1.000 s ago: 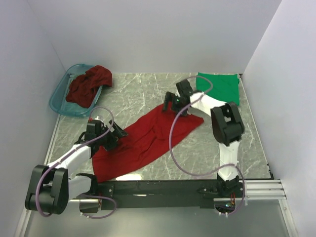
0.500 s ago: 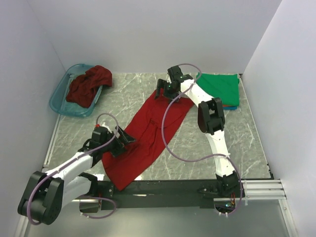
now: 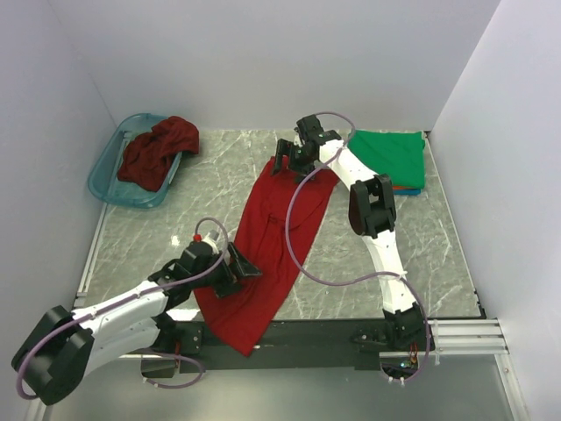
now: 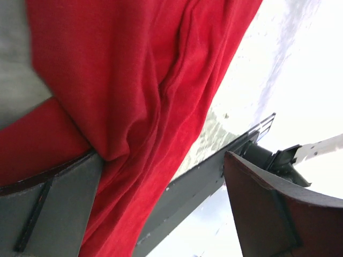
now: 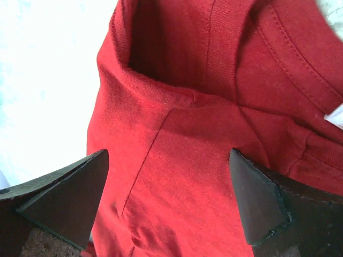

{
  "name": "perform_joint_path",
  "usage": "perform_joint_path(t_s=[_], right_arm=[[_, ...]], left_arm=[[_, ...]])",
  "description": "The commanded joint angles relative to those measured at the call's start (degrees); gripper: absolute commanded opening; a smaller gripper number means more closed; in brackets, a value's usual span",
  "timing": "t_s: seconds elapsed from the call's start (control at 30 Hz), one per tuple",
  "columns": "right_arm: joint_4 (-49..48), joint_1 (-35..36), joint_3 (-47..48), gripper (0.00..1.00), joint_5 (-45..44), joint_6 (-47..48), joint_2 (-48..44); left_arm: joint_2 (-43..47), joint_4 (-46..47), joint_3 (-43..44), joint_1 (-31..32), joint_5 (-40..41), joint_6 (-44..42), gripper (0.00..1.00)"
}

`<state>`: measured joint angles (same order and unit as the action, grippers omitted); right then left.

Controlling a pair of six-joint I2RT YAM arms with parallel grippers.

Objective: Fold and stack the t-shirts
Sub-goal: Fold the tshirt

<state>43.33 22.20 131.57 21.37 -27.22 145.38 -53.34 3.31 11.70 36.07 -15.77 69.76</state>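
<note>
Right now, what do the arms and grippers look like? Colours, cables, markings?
Both arms match: white link shells on the left arm and right arm, black joint housings, and a lilac cable looping loose along each. Left gripper and right gripper are black; their fingers are dark and wedge-shaped. No markings readable.

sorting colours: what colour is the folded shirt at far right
A green folded cloth shirt; top external view.
</note>
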Motion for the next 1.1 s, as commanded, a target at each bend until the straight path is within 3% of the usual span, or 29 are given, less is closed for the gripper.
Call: perform_joint_path(t_s=[0.0, 0.27, 0.57, 0.7, 1.07], right_arm=[[4.3, 1.09, 0.8, 1.0, -2.8, 4.36, -2.02], [6.07, 1.62, -4.72, 1.0, -11.16, 7.98, -18.96], [-10.09, 9.16, -43.12, 1.0, -16.27, -0.63, -42.96], [-14.76, 12.86, -52.8, 1.0, -18.37, -4.68, -47.38], [-20.65, 16.74, -62.39, 1.0, -16.89, -10.92, -45.2]], left_arm=[[-0.62, -4.18, 4.89, 3.64, 3.98, 1.44, 0.99], [1.31, -20.09, 17.2, 3.65, 13.39, -6.55, 0.99], [-1.06, -27.64, 19.32, 3.65, 11.99, -11.83, 0.99], [-3.6, -28.01, 17.48, 3.65, 12.16, -13.24, 0.99], [-3.0, -30.65, 15.72, 3.65, 15.42, -11.66, 0.99]])
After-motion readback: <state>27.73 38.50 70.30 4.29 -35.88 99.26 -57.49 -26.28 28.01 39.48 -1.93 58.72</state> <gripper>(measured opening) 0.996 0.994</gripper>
